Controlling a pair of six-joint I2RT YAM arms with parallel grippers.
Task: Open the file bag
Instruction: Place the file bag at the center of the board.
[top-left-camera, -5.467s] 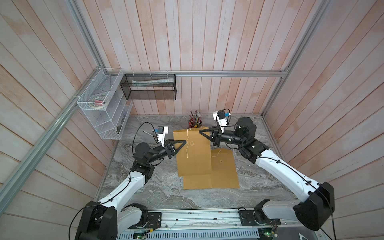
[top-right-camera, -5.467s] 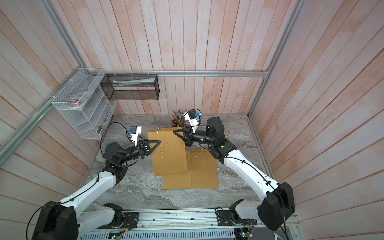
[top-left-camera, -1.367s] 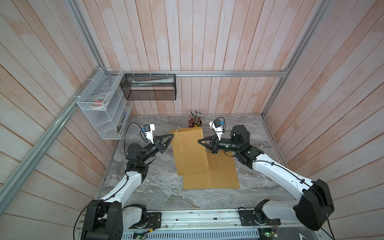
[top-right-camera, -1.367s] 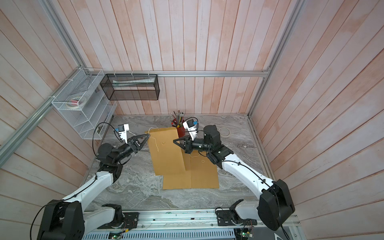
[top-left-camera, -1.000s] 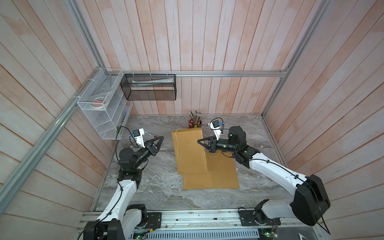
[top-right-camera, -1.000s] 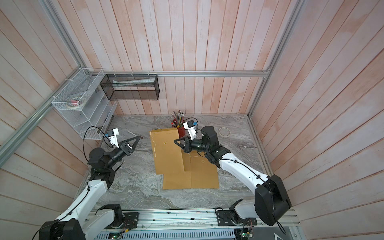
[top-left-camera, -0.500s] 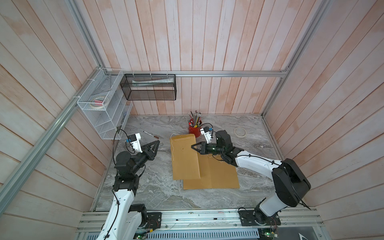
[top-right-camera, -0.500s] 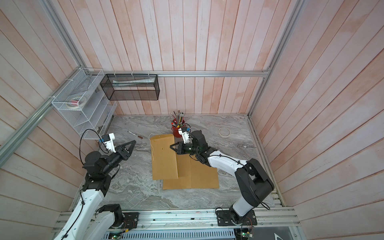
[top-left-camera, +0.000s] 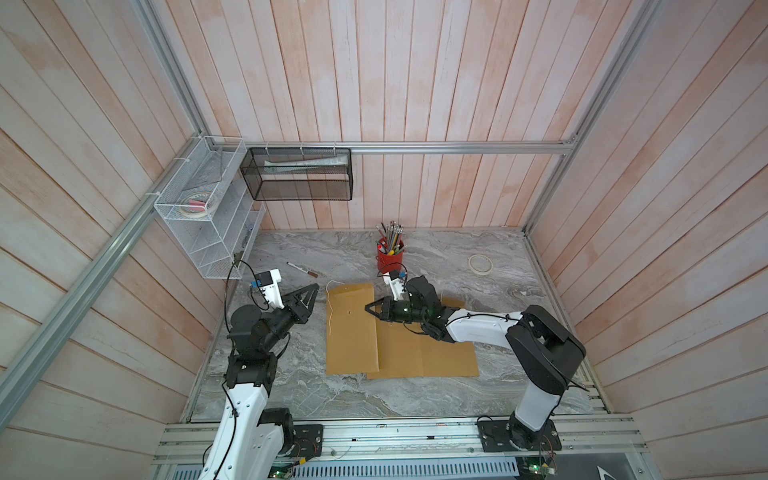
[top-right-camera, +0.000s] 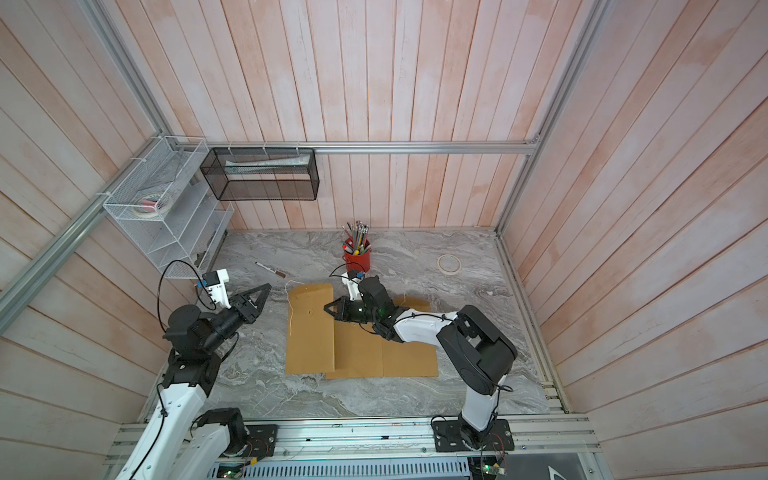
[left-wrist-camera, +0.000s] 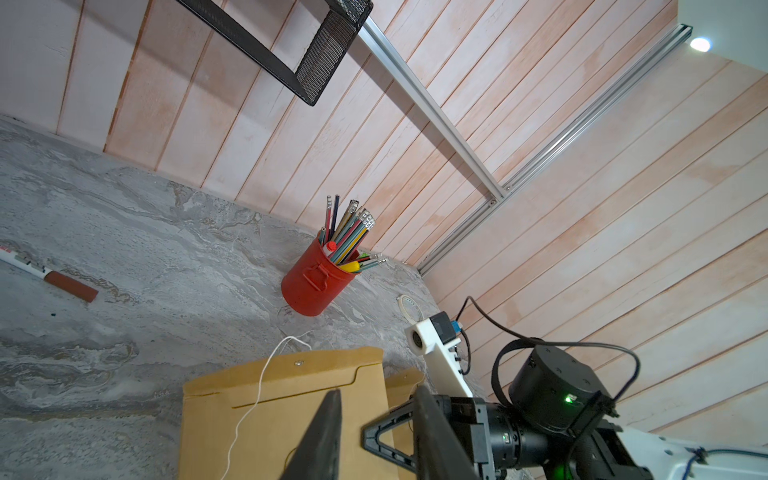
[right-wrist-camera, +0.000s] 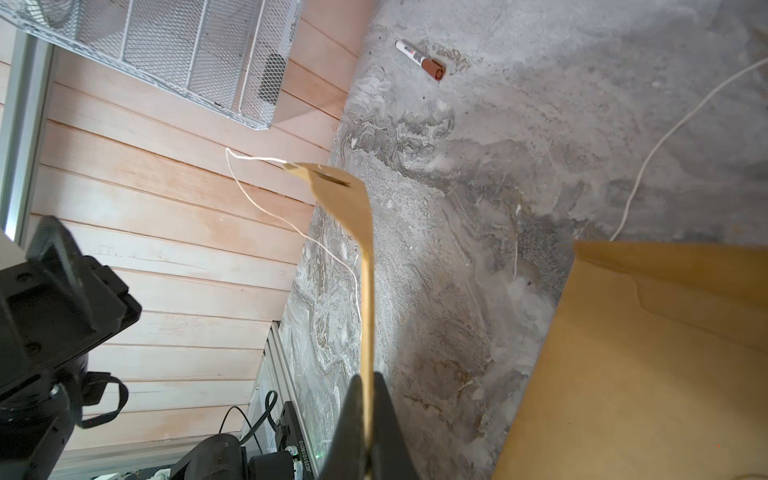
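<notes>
Right end effector (right-wrist-camera: 365, 380) is seen clamped on a thin brown file bag, viewed edge-on in the right wrist view; the flap's far end curls away, and a white string (right-wrist-camera: 257, 158) trails from it. In both top views this end effector is closed on the right edge of this file bag (top-left-camera: 351, 345) (top-right-camera: 309, 340), which is held up off the grey tabletop (top-left-camera: 316, 386) and overlaps a second file bag (top-left-camera: 432, 357) partly covered by the right arm (top-left-camera: 478, 328). The left end effector (top-left-camera: 313, 289) is held above the tabletop near the bag's far left corner, its jaws narrowly parted with nothing between them. A red pencil cup (top-left-camera: 390, 257) stands behind the bags.
</notes>
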